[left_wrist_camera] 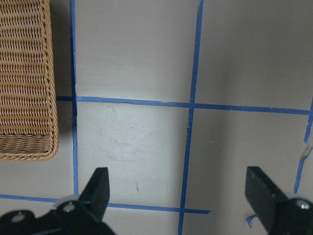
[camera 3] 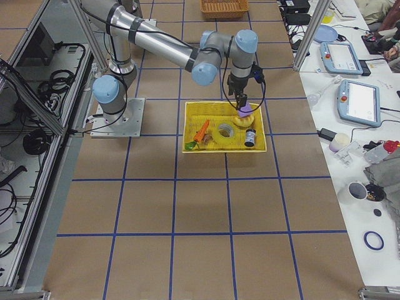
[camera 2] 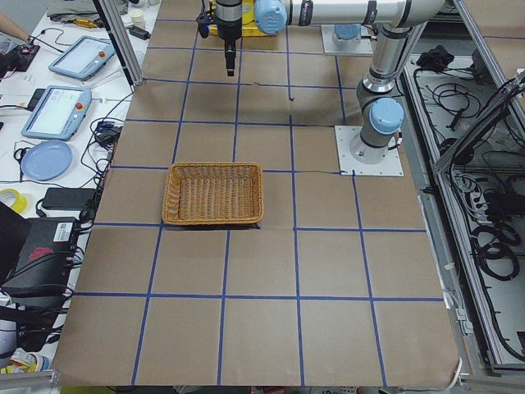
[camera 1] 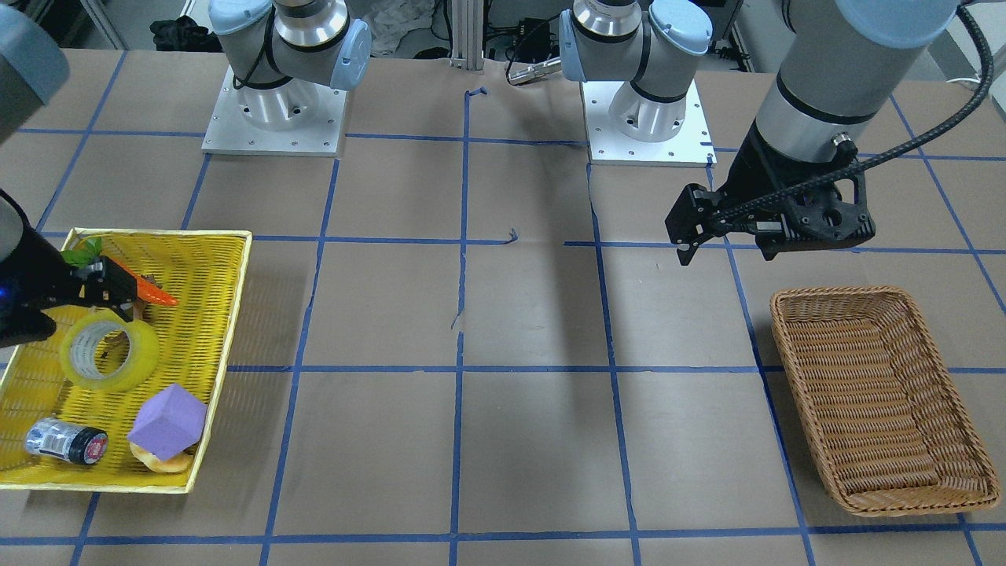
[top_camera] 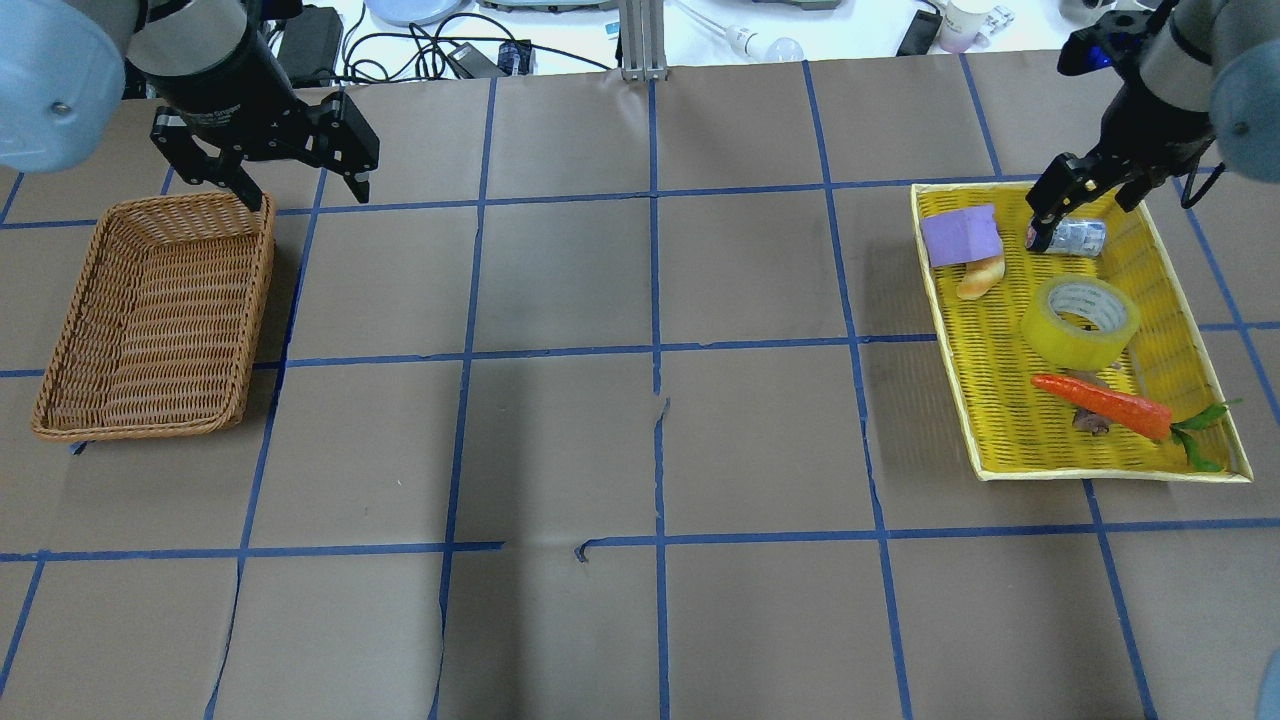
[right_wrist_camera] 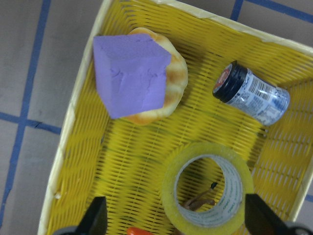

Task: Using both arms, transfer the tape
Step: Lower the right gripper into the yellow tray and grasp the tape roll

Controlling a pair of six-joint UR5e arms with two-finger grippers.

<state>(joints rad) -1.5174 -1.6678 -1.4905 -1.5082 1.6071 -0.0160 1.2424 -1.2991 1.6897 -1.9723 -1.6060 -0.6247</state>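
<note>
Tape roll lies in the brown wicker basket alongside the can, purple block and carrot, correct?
Not quite: the overhead view shows the tape in the yellow basket, not the brown wicker basket, alongside the can, purple block and carrot.

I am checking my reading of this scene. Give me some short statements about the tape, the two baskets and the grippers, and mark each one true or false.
1. The tape lies in the yellow basket. True.
2. The silver can lies in the brown wicker basket. False: it lies in the yellow basket.
3. The right gripper is shut on the tape. False: it is open above the yellow basket and holds nothing.
4. The left gripper is open, near the wicker basket. True.
5. The purple block rests on the carrot. False: it rests on the bread roll; the carrot is on the other side of the tape.
</note>
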